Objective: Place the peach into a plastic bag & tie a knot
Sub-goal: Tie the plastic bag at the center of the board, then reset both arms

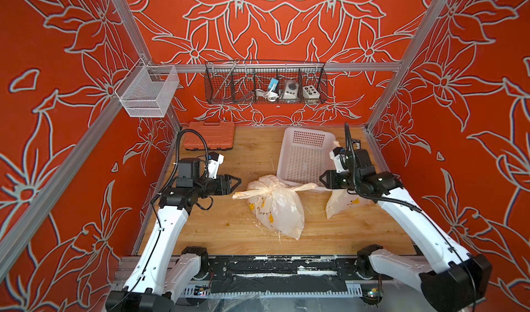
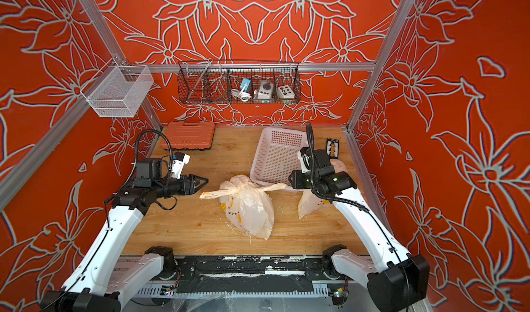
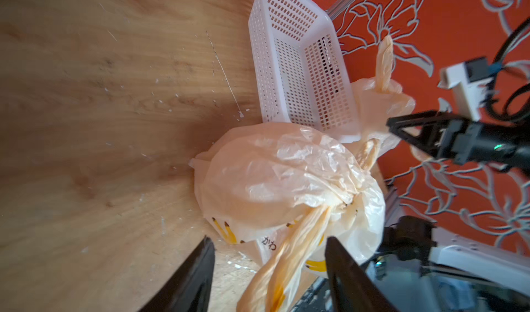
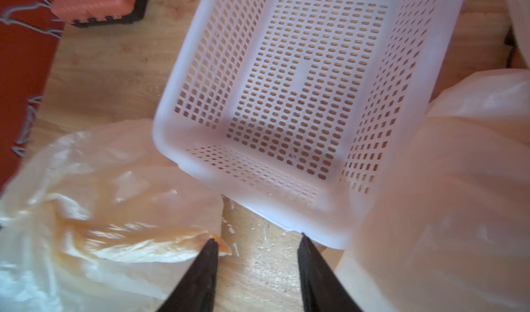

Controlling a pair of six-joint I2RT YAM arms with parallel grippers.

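Looking at a translucent cream plastic bag with yellow banana print (image 1: 282, 213), lying about mid-table on the scuffed wooden tabletop (image 1: 218, 227), right by the near corner of a white perforated plastic basket (image 1: 307, 152). Can't actually spot the peach, only a rounded bulge (image 3: 266, 175) at the basket end, so guessing fruit inside. Looks tied already, with a twisted knot (image 1: 271, 191) and two flattened tails, a left tail (image 1: 243, 194) poking toward the left arm and a right tail (image 1: 305, 186) toward the right arm.

Worth reading as two axes. Body: long from the bulge by the basket, past the knot, down to a flatter end pointing at the front edge. Tails: crosswise to that, pretty much along the line between the two grippers.

Over to the left gripper (image 1: 236, 181): moving just beside the left tail's end, spread apart, gripping nothing. From the left wrist, that tail seen running between the fingers (image 3: 198, 273), unpinched. Then the right gripper (image 4: 258, 238): likewise spread and empty, one fingertip right at the right tail's end, touching or not impossible to say. About equal reach, so no clear nearer arm.

Probably done bar a snug-up, meaning closing on each tail and pulling outward along that crosswise line. Also a second pale plastic bag (image 1: 341, 204) under the right arm, easy to snag.
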